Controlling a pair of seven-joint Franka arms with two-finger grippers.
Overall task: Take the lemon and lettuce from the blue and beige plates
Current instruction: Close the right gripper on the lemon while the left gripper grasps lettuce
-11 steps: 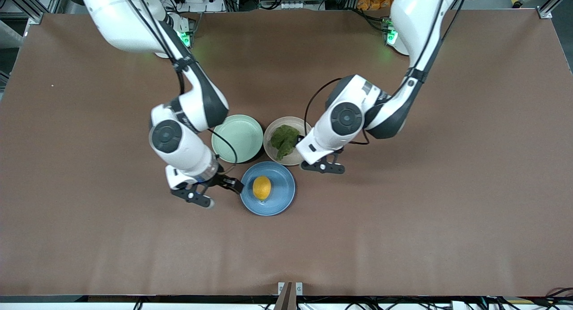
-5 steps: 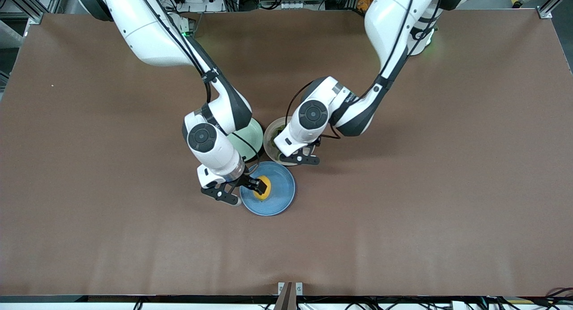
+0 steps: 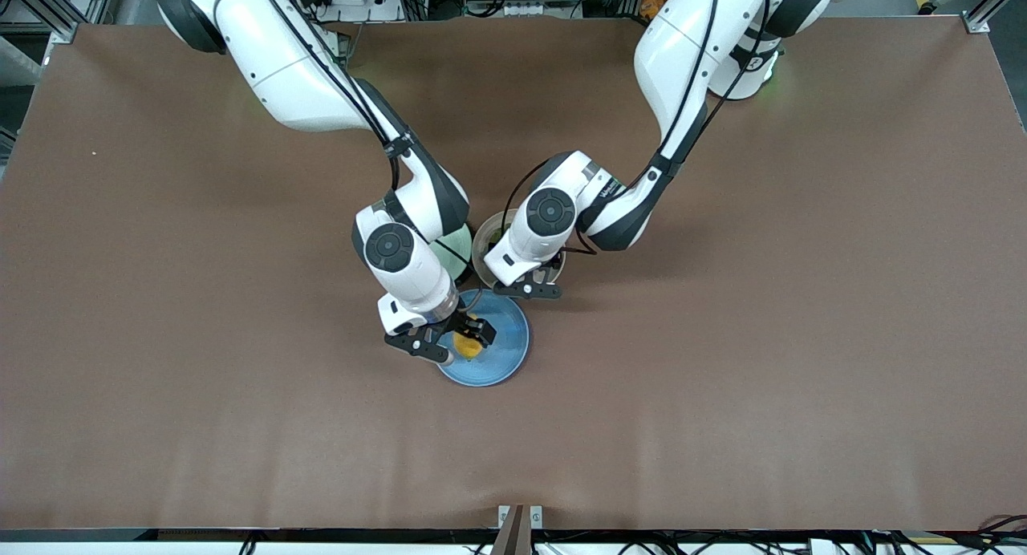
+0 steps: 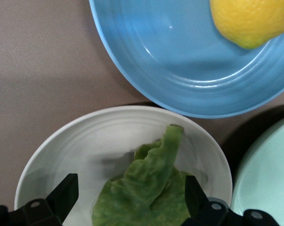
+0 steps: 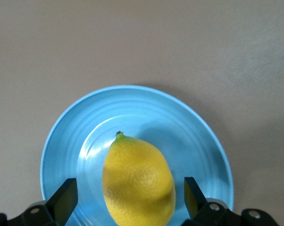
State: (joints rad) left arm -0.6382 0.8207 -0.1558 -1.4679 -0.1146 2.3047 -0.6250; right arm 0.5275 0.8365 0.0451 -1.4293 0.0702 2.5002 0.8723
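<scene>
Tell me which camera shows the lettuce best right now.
The left wrist view: the lettuce lies unobstructed in the beige plate, between the open left tool fingers. The front view hides it under the left arm; the right wrist view misses it.

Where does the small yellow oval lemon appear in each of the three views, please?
Front view: the small yellow oval lemon lies on the round blue plate, partly hidden under the right gripper.
Left wrist view: the lemon is at the picture's upper corner, on the blue plate.
Right wrist view: the lemon is low in the centre, between the open fingers.
Shared landmark: the blue plate.
</scene>
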